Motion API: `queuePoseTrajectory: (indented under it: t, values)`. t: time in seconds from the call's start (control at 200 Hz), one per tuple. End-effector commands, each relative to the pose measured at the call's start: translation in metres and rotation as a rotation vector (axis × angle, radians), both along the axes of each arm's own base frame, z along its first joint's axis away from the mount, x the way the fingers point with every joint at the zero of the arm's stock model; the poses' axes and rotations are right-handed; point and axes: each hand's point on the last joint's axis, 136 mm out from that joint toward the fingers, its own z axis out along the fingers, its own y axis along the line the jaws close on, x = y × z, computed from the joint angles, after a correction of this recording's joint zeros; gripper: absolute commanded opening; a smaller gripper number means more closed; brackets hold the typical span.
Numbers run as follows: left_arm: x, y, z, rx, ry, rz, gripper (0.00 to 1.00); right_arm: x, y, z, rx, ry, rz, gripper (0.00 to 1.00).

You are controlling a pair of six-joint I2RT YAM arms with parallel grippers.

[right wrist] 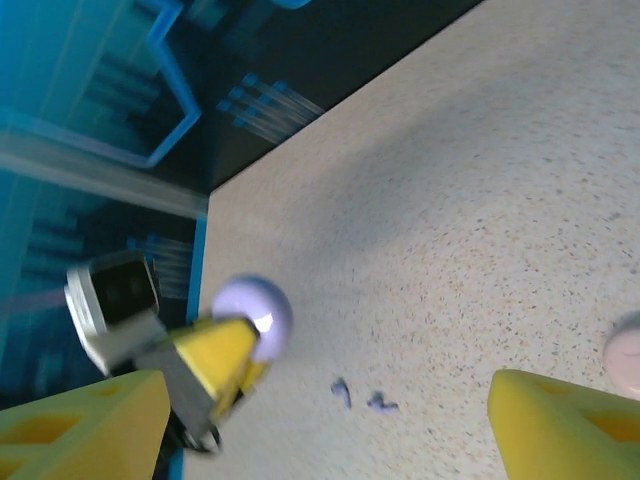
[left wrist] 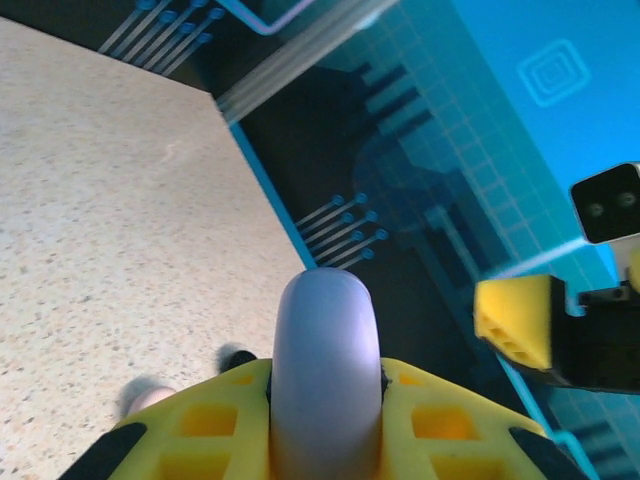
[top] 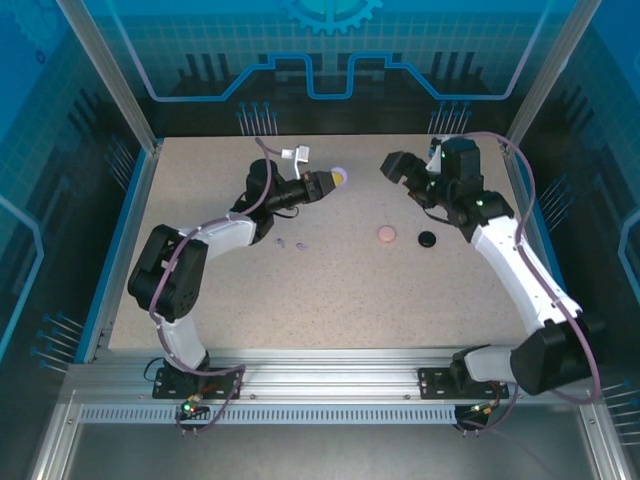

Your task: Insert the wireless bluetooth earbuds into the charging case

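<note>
My left gripper (top: 325,184) is shut on a round lilac charging case (top: 339,177), holding it on edge above the far middle of the table. In the left wrist view the case (left wrist: 322,320) stands clamped between the yellow fingers (left wrist: 215,410). Two tiny lilac earbuds (top: 282,241) (top: 301,243) lie on the table beside the left forearm; the right wrist view shows them (right wrist: 342,392) (right wrist: 381,403) below the held case (right wrist: 255,312). My right gripper (top: 398,175) is open with nothing in it, a short way right of the case.
A pink case (top: 386,234) and a black case (top: 427,238) lie on the table right of centre, beside the right forearm. Blue enclosure walls (top: 140,180) ring the table. In the left wrist view a yellow finger of the right gripper (left wrist: 515,320) hangs nearby.
</note>
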Motion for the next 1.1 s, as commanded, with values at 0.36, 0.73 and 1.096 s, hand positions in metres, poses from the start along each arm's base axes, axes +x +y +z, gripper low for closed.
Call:
queuePoseTrajectory:
  t: [0.36, 0.73, 1.096]
  values:
    - [-0.059, -0.024, 0.020, -0.012, -0.062, -0.333, 0.00, -0.018, 0.059, -0.025, -0.089, -0.198, 0.439, 0.80]
    - [-0.066, -0.030, 0.025, -0.015, -0.084, -0.369, 0.00, 0.009, 0.056, -0.066, -0.129, -0.100, 0.391, 0.70]
    - [-0.071, -0.029, 0.026, -0.013, -0.100, -0.368, 0.00, 0.009, 0.016, -0.089, -0.107, -0.024, 0.276, 0.64]
